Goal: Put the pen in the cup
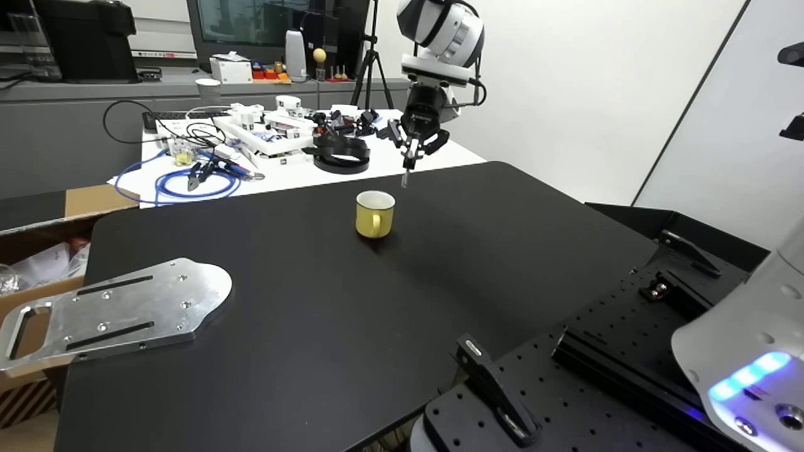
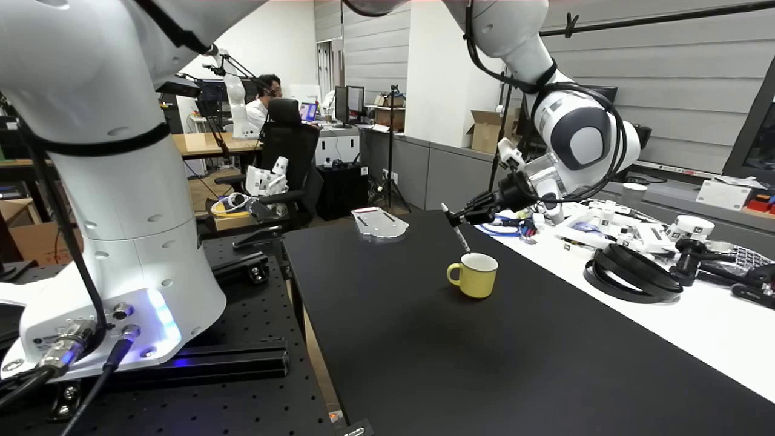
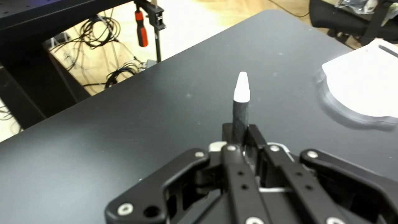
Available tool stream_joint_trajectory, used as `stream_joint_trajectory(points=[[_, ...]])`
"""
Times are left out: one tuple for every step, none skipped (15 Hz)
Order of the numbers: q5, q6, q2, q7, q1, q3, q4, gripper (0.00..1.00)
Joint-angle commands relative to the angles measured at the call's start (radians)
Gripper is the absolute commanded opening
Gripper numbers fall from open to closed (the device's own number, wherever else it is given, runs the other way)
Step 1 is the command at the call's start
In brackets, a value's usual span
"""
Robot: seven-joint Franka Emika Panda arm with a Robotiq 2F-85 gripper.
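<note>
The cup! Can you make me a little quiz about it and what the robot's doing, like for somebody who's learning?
1. What colour is the outside of the cup? A: blue. B: yellow. C: red.
2. True or false: the cup is lying on its side.
3. Fill the gap: the gripper is holding the ____.

Key:
1. B.
2. False: it stands upright on the table.
3. Pen.
</note>
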Motion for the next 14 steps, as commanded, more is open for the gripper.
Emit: stream_joint_trajectory(points=[[0.15,-0.047,0.106,0.12,-0.049,0.04,0.157,0.03],[0.196,-0.041,0.127,0.139,-0.056,0.044,0.176,0.03],[0.242,-0.031,0.146,0.155,-0.063,0.046,0.19,0.03],[0.286,-0.024,0.166,0.168,-0.071,0.047,0.201,0.03],[0.32,-0.014,0.184,0.175,-0.074,0.044,0.212,0.03],[0.347,0.0,0.201,0.175,-0.077,0.039,0.219,0.03],[0.368,0.015,0.215,0.173,-0.078,0.033,0.226,0.03],[0.384,0.026,0.231,0.171,-0.08,0.03,0.232,0.03],[0.394,0.039,0.25,0.167,-0.081,0.026,0.241,0.03],[0.399,0.049,0.266,0.163,-0.084,0.024,0.251,0.03],[0.397,0.071,0.278,0.153,-0.081,0.017,0.254,0.03],[0.393,0.085,0.289,0.146,-0.083,0.016,0.258,0.03],[0.39,0.103,0.3,0.141,-0.083,0.016,0.263,0.03],[0.389,0.122,0.311,0.133,-0.084,0.017,0.267,0.03]])
